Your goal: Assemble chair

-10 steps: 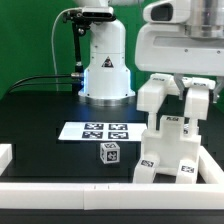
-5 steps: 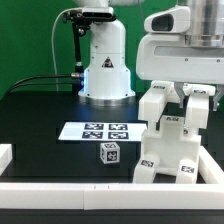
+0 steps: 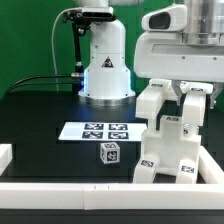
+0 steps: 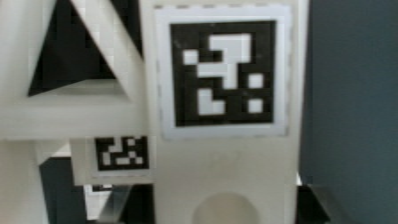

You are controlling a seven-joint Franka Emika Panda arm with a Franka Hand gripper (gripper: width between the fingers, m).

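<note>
The chair [image 3: 170, 145] is a chunky white structure of bars and posts with small black-and-white tags, standing at the exterior view's right near the front wall. My gripper [image 3: 190, 95] hangs over its top, among the upper posts. In the wrist view a white post [image 4: 222, 120] with a large tag fills the space between my dark fingertips [image 4: 132, 200], so my gripper [image 4: 222, 205] looks shut on that post. More white bars of the chair [image 4: 71, 100] and a second tag lie behind it.
The marker board [image 3: 95, 130] lies flat on the black table in the middle. A small tagged cube [image 3: 108, 152] stands just in front of it. The robot base [image 3: 105, 65] is at the back. A white wall [image 3: 90, 192] runs along the front and left.
The gripper has shifted slightly, and the chair's upper right post has moved a little lower with it. The cube and marker board have not moved.
</note>
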